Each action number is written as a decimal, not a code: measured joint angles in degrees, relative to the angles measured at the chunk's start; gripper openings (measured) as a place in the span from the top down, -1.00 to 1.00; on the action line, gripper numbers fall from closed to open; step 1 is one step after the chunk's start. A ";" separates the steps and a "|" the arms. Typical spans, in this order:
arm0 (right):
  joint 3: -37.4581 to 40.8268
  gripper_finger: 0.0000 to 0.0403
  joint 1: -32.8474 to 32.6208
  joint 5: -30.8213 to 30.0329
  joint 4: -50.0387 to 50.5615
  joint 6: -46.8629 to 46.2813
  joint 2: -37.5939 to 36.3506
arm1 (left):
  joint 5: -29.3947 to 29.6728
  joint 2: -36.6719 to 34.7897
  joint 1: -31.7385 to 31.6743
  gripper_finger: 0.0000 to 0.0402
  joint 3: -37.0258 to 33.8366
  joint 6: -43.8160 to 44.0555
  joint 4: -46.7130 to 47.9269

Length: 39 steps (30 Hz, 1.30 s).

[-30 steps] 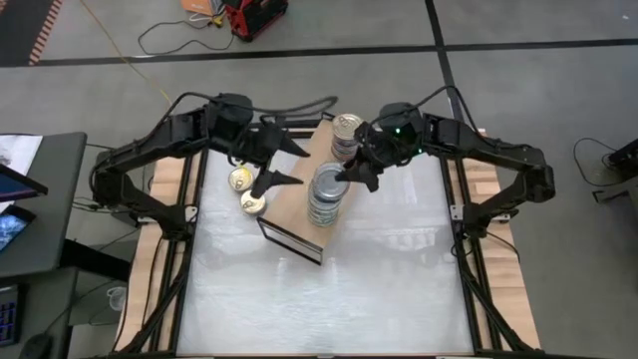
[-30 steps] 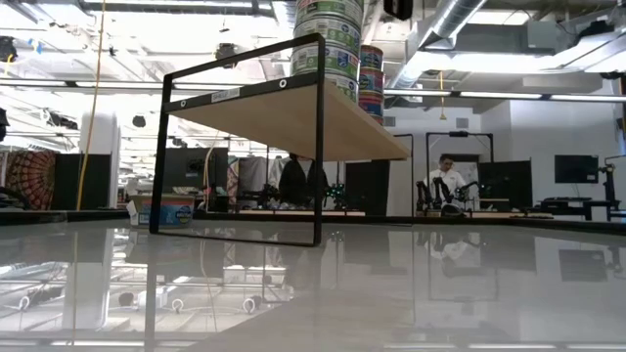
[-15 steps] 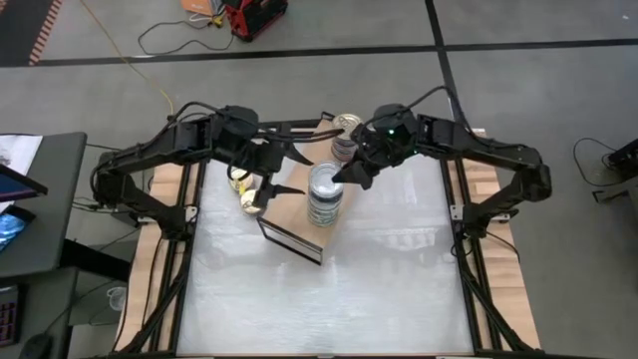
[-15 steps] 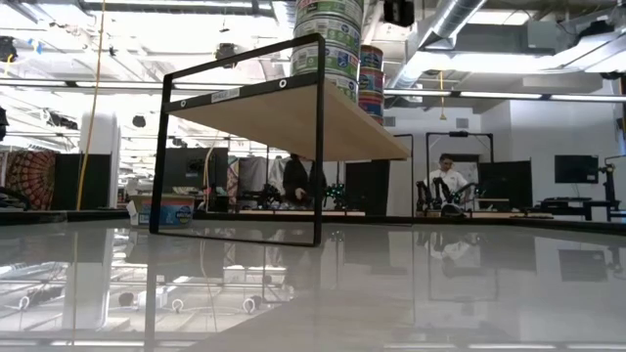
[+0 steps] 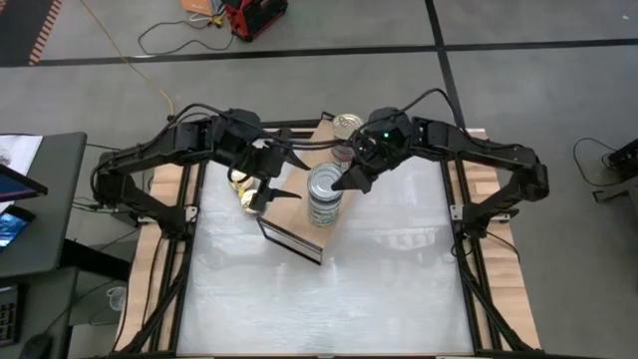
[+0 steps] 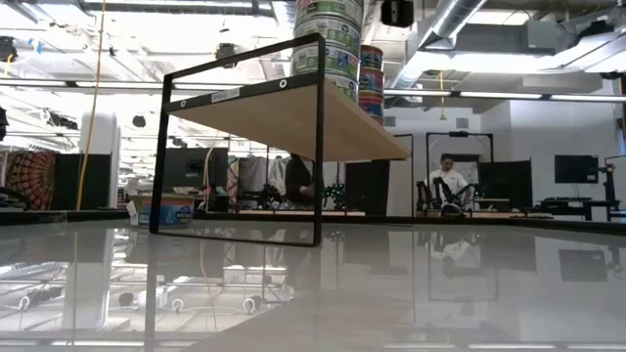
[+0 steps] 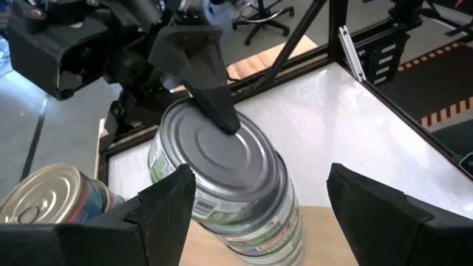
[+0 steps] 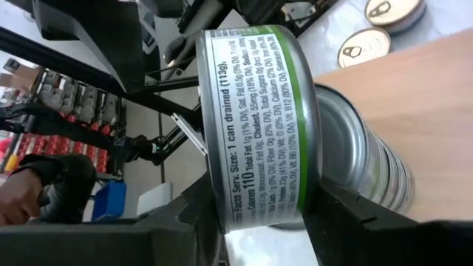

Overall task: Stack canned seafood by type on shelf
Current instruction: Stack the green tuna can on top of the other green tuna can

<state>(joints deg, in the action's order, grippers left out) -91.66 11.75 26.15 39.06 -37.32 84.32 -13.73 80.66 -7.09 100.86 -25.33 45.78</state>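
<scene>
Right tool point(image 8: 259, 214) grips a green-labelled tin point(image 8: 259, 125), apparently atop the smooth silver-lidded stack point(image 5: 324, 194) on the plywood shelf point(image 5: 289, 204); left tool point(image 7: 255, 203) gapes, holding nothing.

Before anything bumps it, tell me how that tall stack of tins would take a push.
The stack of tins is tall and narrow, so it would probably topple. Smooth lids likely let tins slide. The top tin, in the right gripper, looks offset from the rest and may slip off.
</scene>
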 joint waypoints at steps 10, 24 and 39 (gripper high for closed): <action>0.02 0.05 0.41 3.71 1.32 -1.91 -0.30 | -0.35 0.00 0.00 -0.47 0.00 -0.99 -0.13; 0.02 -0.16 0.39 7.01 0.77 -4.96 -0.30 | -0.62 0.02 0.02 -0.47 0.00 -1.00 -0.32; 0.02 -0.18 1.49 8.46 3.17 -10.84 -0.32 | -2.24 0.02 0.00 -0.47 0.00 -0.21 0.44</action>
<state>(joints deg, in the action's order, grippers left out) -91.64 13.24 34.61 42.23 -48.16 84.01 -15.97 80.68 -7.09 100.86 -25.54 46.22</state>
